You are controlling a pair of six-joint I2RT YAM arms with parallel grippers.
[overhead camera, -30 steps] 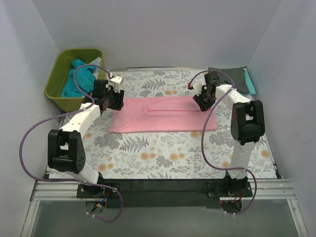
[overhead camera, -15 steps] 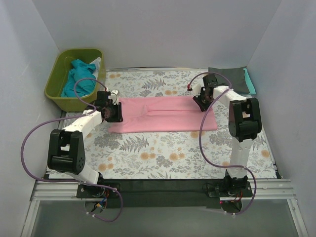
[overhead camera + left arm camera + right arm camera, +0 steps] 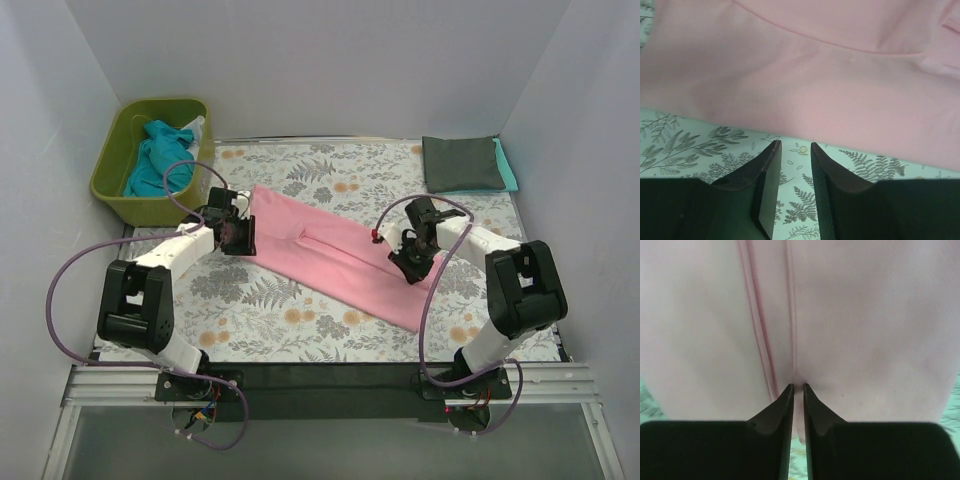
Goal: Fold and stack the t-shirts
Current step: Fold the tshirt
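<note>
Pink t-shirt [image 3: 335, 255] folded into a long strip, lying slantwise across the floral desk [image 3: 300, 320]. Near-right end pinched in the almost closed right hand [image 3: 797, 386]. Left hand [image 3: 796, 145] slightly parted, empty, just beside the far-left end.

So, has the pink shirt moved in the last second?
Yes. The pink shirt pivoted: its right end came nearward, away from the folded grey shirt in the far corner.

Pink t-shirt [image 3: 335, 255] slants across the middle of the surface [image 3: 300, 330], green tub [image 3: 130, 205] walls off the far-left corner, dark grey t-shirt [image 3: 458, 163] sits far right, and passing room runs along the near strip and far middle.
</note>
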